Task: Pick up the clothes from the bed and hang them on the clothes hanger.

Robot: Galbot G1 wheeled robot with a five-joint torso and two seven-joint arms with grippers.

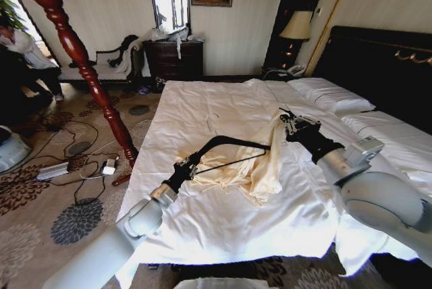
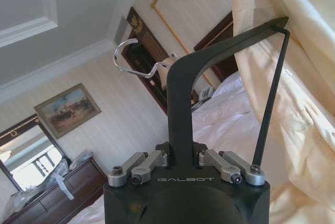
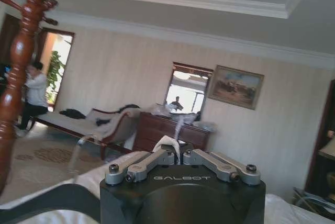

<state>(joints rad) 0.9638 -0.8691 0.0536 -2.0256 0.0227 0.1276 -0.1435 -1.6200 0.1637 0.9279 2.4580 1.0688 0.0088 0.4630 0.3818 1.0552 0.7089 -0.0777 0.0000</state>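
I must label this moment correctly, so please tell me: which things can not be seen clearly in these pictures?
- Far end of the clothes hanger, head view: under the clothes.
- Right gripper, right wrist view: cloth pinched; how much is hidden by its own body.
- Hanger's bottom bar, left wrist view: the lower end sits behind the left gripper.
- Bed, head view: near edge hidden by both arms.

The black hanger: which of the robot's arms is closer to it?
Left. The left gripper is shut on the hanger; the right gripper pinches the cream shirt just past its far tip.
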